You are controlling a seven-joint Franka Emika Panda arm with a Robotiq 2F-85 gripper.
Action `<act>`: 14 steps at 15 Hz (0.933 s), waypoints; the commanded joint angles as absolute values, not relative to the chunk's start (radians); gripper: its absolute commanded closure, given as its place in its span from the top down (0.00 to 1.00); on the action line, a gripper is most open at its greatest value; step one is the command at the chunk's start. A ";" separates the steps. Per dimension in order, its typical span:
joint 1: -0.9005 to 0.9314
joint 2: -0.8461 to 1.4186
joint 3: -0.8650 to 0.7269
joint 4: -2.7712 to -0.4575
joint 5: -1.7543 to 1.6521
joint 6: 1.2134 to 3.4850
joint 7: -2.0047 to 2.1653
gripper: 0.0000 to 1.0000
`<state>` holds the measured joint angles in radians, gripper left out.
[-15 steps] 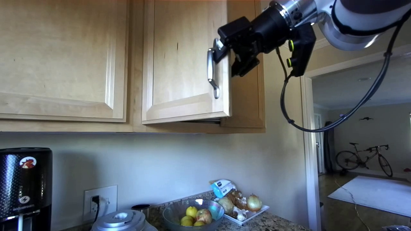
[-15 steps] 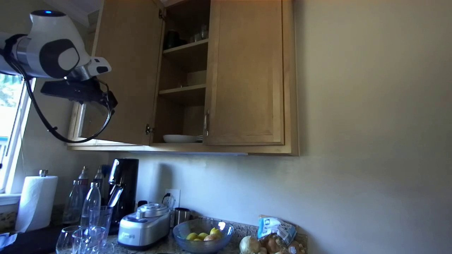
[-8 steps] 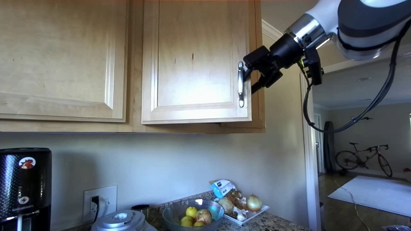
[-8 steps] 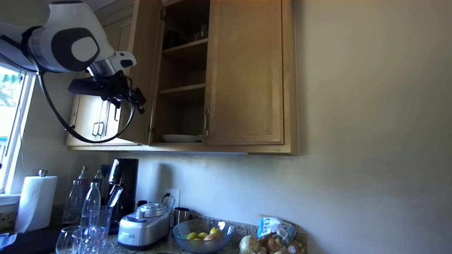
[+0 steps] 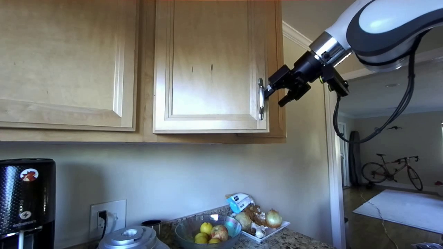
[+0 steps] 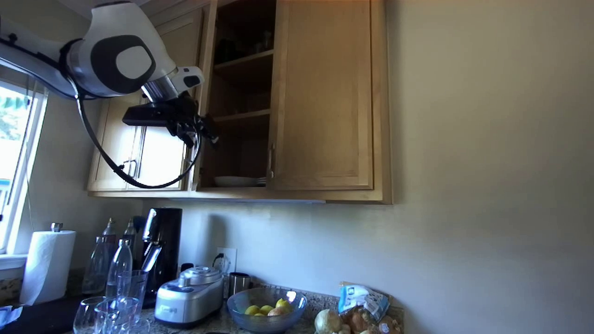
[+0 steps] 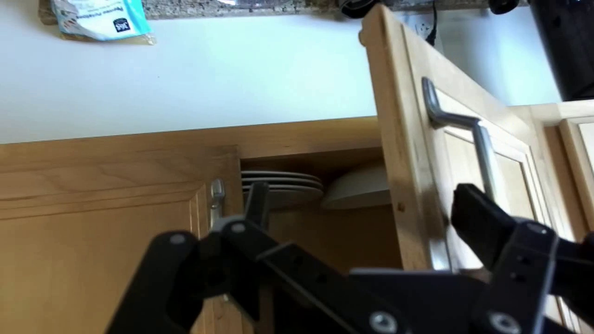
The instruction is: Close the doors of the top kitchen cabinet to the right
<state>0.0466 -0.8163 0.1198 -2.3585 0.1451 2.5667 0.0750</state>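
Probably the ajar door point(image 5: 211, 79), above the back edge of the counter point(image 5: 294, 239), will swing light but rigid; I'd push beside its likely slick handle point(image 7: 482, 148). My gripper point(image 7: 362, 197) gapes wide, straddling the door's free edge (contact unclear).

A clear bowl point(image 6: 261, 323) holds fruit point(image 6: 282, 304) near onions point(image 6: 328, 321).

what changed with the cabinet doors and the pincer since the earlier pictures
The open door has swung further toward closed but still stands ajar. The pincer moved along with it, rightward in both exterior views, taking hold of nothing; its jaws stand apart. The other door stayed shut; the fruit bowl and silver appliance stayed put.
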 commanded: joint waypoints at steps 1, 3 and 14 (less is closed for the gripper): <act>0.036 -0.808 0.115 -2.362 0.107 2.495 0.092 1.00; 0.060 -0.810 0.100 -2.371 0.118 2.436 0.075 1.00; 0.266 -0.856 -0.006 -2.380 0.346 2.032 -0.147 0.75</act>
<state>0.2342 -0.8319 0.0010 -2.3721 0.3082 2.0583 -0.0904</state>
